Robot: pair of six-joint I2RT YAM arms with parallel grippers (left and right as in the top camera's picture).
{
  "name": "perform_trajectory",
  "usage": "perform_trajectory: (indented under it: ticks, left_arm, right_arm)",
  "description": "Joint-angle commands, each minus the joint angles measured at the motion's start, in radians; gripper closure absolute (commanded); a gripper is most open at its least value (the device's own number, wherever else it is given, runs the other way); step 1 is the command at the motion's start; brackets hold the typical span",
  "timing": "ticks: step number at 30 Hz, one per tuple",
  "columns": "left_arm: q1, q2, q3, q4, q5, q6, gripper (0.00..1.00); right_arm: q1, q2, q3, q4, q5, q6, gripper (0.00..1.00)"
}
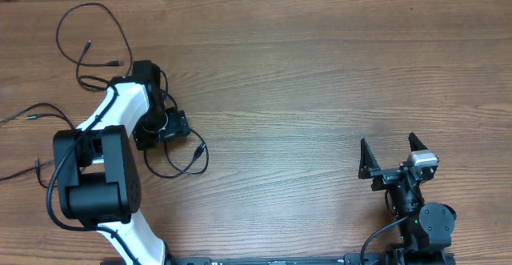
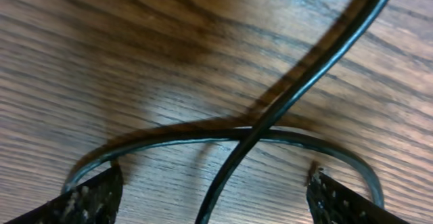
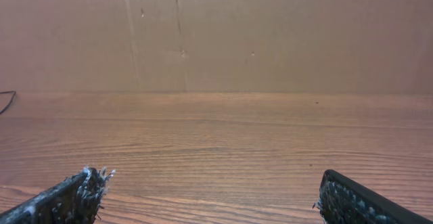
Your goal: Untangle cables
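Cables [image 2: 253, 132]: thin, glossy black cords in loose loops on the left of the wood-grain table [image 1: 320, 73]. Two strands cross directly beneath the left tool [image 2: 213, 181], between its wide, empty jaws. One strand runs diagonally. Right tool [image 1: 392, 149] is wide, empty and well apart, so the left arm is nearer.

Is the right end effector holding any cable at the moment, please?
No, the right end effector stands open over the table, nothing between its fingers.
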Motion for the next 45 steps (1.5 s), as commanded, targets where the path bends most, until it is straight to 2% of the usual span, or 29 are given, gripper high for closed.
perform_trajectory:
  ticks: [1,3,4,6,10,15,23,26,28,36,40,45]
  left_arm:
    - [0.000,0.090,-0.018,0.023,0.015,-0.003,0.21]
    - [0.008,0.102,-0.018,0.035,0.004,-0.004,0.44]
    - [0.016,0.103,-0.018,0.053,-0.008,-0.004,0.69]
    - [0.027,0.103,-0.018,0.069,-0.031,-0.016,0.88]
    - [0.067,0.103,-0.018,0.093,-0.089,-0.085,0.96]
    - [0.128,0.103,-0.018,0.098,-0.056,-0.233,0.96]
    - [0.151,0.103,0.009,0.114,-0.015,-0.247,0.95]
    - [0.151,0.103,0.069,0.073,-0.016,-0.231,0.83]
    - [0.151,0.103,0.135,0.017,-0.013,-0.232,0.70]
    - [0.135,0.099,0.604,-0.443,0.124,-0.144,0.59]
    - [0.093,0.098,0.764,-0.652,0.200,-0.121,0.00]
    - [-0.005,0.082,0.838,-0.779,0.222,-0.085,0.00]
  right_arm:
    - [-0.002,-0.002,-0.010,0.005,0.003,-0.005,0.00]
    - [-0.002,-0.002,-0.010,0.005,0.003,-0.005,0.00]
    - [-0.002,-0.002,-0.010,0.005,0.003,-0.005,0.00]
    - [-0.002,-0.002,-0.010,0.005,0.003,-0.005,0.00]
    - [-0.002,-0.002,-0.010,0.005,0.003,-0.005,0.00]
    - [-0.002,-0.002,-0.010,0.005,0.003,-0.005,0.00]
    - [-0.002,-0.002,-0.010,0.005,0.003,-0.005,0.00]
    - [-0.002,-0.002,-0.010,0.005,0.003,-0.005,0.00]
    - [-0.002,-0.002,-0.010,0.005,0.003,-0.005,0.00]
    - [-0.002,-0.002,-0.010,0.005,0.003,-0.005,0.00]
    - [-0.002,-0.002,-0.010,0.005,0.003,-0.005,0.00]
    - [-0.002,-0.002,-0.010,0.005,0.003,-0.005,0.00]
